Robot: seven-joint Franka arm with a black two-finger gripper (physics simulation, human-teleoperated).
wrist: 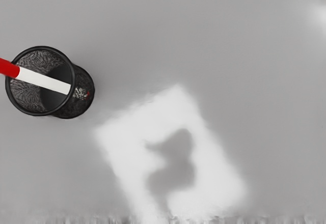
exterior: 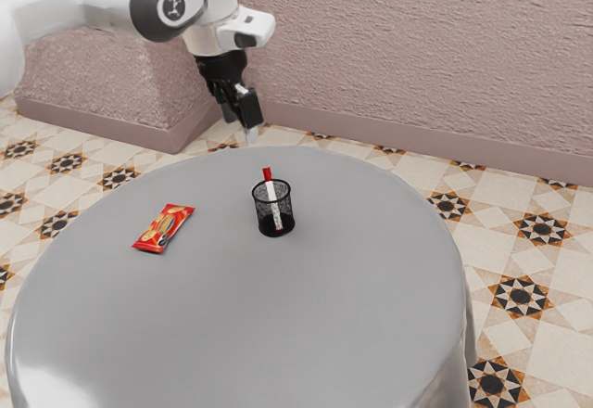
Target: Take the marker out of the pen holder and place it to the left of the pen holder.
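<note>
Released, its fingers parted, the claw [exterior: 240,128] hangs above table height, higher than the pen holder [exterior: 259,209] and, in the exterior view, up and a little left of it. The marker [exterior: 274,206] is inside the pen holder, tilted, its red end poking out above the rim and its white barrel running down inside the mesh. Well apart from the holder, on the exterior view's left, a red snack packet [exterior: 164,228] lies on the round grey table [exterior: 278,325].
</note>
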